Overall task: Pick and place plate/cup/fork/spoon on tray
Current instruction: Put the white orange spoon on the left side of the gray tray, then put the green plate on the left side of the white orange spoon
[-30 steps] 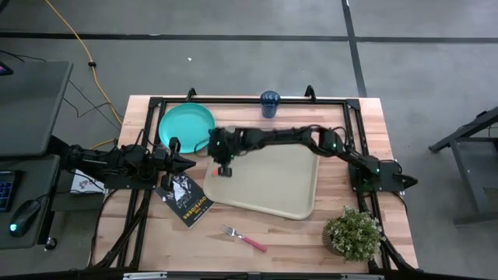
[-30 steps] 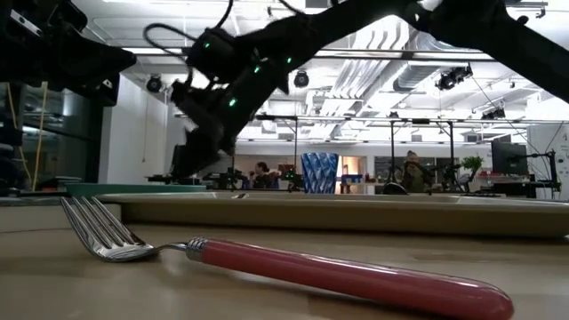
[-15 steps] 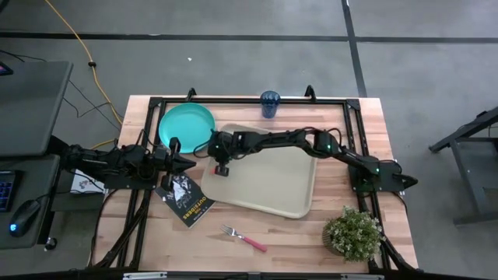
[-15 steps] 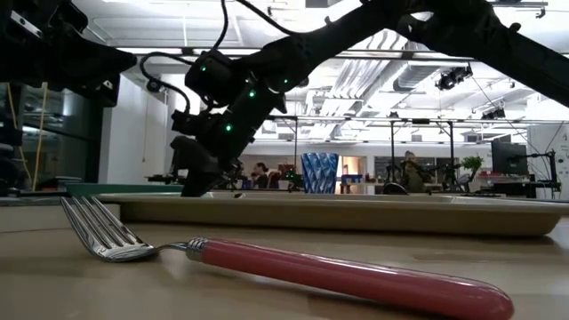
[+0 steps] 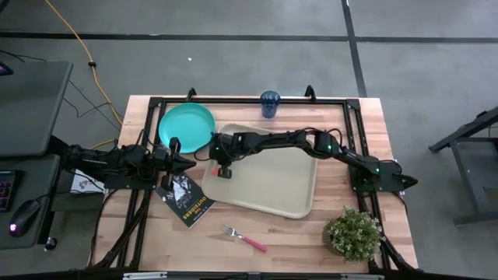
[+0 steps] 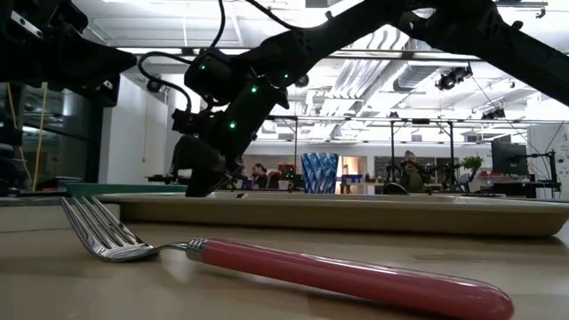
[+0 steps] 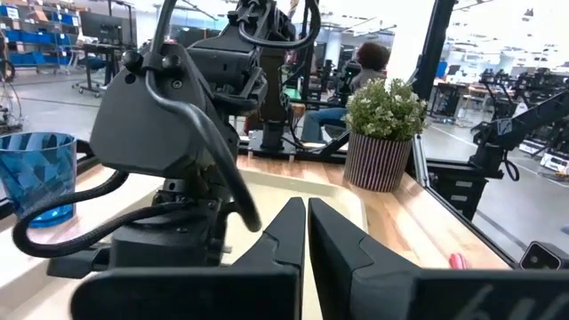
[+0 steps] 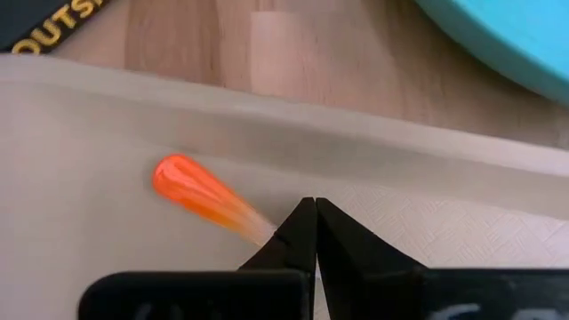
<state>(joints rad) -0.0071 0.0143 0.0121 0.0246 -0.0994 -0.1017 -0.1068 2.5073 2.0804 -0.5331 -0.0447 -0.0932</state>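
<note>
Left claw [image 5: 187, 163] pressed together, idle at table's left | plate [image 5: 187, 128] on table beside tray [image 5: 288, 187] | right claw [image 8: 308, 233] closed beside an orange-tipped handle [image 8: 206, 197] over tray's left edge | cup [image 5: 270, 103] beyond tray | fork [image 5: 243, 238] in front.

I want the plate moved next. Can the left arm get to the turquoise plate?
Probably yes. The left gripper waits at the table's left edge, and the turquoise plate lies uncovered on the wood nearby. The right gripper is down over the tray corner, beside the plate, not on it.
</note>
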